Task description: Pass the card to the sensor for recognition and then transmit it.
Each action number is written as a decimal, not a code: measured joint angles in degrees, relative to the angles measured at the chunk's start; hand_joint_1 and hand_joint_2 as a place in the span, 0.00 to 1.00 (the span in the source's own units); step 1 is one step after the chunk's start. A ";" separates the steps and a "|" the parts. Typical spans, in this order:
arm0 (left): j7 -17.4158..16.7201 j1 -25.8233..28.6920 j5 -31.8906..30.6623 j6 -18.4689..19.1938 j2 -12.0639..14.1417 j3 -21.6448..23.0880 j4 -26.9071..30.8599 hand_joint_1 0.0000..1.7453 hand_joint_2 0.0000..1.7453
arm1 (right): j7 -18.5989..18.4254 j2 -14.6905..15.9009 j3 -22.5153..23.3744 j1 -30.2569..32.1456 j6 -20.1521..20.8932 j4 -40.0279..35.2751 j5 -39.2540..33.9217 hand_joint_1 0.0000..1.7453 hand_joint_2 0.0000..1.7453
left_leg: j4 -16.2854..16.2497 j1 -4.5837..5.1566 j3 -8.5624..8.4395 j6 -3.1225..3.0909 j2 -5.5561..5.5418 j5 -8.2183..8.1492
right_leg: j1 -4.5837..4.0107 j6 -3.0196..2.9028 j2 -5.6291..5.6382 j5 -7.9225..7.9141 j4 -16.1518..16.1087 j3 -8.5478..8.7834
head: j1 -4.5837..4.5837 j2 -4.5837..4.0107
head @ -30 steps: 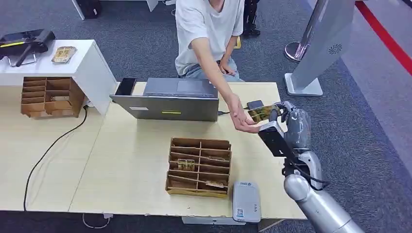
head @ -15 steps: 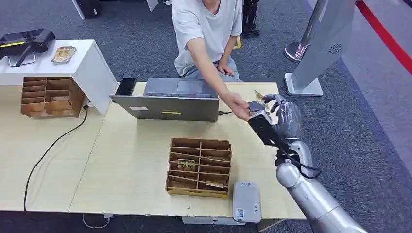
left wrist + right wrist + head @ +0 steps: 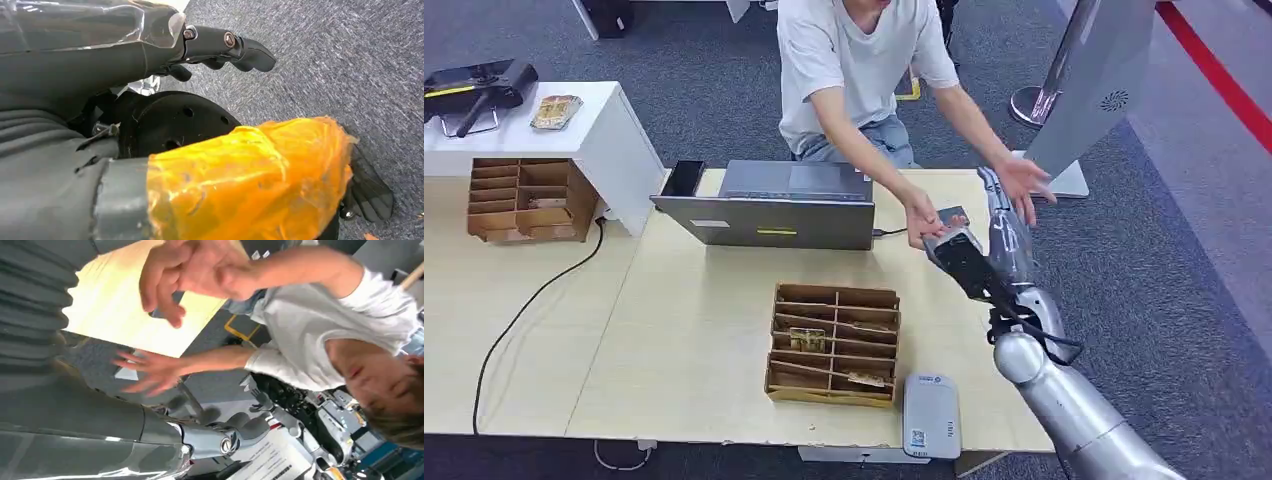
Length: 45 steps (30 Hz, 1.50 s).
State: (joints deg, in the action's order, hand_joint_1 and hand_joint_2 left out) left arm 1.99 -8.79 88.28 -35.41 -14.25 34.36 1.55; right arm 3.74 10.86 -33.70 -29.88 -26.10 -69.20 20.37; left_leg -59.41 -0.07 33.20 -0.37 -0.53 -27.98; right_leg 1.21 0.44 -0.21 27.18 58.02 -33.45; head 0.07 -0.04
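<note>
My right hand (image 3: 1004,228) is raised over the table's far right corner, fingers pointing up and apart, with nothing between them; the right wrist view shows a bare finger (image 3: 222,441). I cannot make out the card here. A person in a white shirt (image 3: 854,50) reaches with one hand (image 3: 922,217) towards a small dark device (image 3: 950,214) beside the laptop, and the other hand (image 3: 1027,182), blurred, is just past my fingertips. My left hand (image 3: 225,45) hangs over grey carpet, holding nothing.
A grey laptop (image 3: 774,205) stands at the table's back. A cardboard organiser (image 3: 834,343) with a few cards sits mid-table, with a white box (image 3: 931,415) at the front edge. A second organiser (image 3: 524,198) lies far left. A grey stand (image 3: 1089,90) rises behind.
My right hand has stayed in nearly the same place and its curled fingers have straightened; the card it held a second ago is no longer seen in it. The person's second hand has come in beside my fingers.
</note>
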 joint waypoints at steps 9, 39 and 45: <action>-0.22 0.00 0.00 0.00 -0.07 0.00 -0.02 0.00 0.00 | 1.18 -0.07 -1.01 0.66 -0.98 -2.64 -1.37 0.00 0.00 | 0.00 0.00 0.00 0.00 0.00 0.00 | 0.00 0.00 0.00 0.00 0.00 0.00 | -0.02 0.00; -0.15 0.09 -0.02 0.00 -0.33 -0.24 -0.04 0.00 0.00 | 5.75 0.55 -2.38 9.60 -9.82 -11.32 5.18 0.00 1.00 | 0.01 0.00 0.00 0.01 -0.01 -0.02 | 0.00 0.00 0.01 0.01 -0.01 0.00 | 0.00 0.00; -0.20 0.15 -0.04 0.00 -0.37 -0.68 -0.15 0.00 0.00 | 6.75 0.57 -3.61 13.22 -11.67 -14.16 9.29 0.00 1.00 | 0.01 0.00 0.01 0.01 0.00 -0.02 | 0.00 0.00 0.01 0.01 -0.01 0.00 | 0.02 0.00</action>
State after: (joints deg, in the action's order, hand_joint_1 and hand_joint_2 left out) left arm 1.79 -8.64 88.24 -35.41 -14.62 33.68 1.40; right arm 10.49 11.43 -37.31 -16.67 -37.77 -83.36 29.66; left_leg -59.40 -0.07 33.21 -0.36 -0.53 -28.00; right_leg 1.22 0.44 -0.20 27.19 58.01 -33.45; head 0.09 -0.04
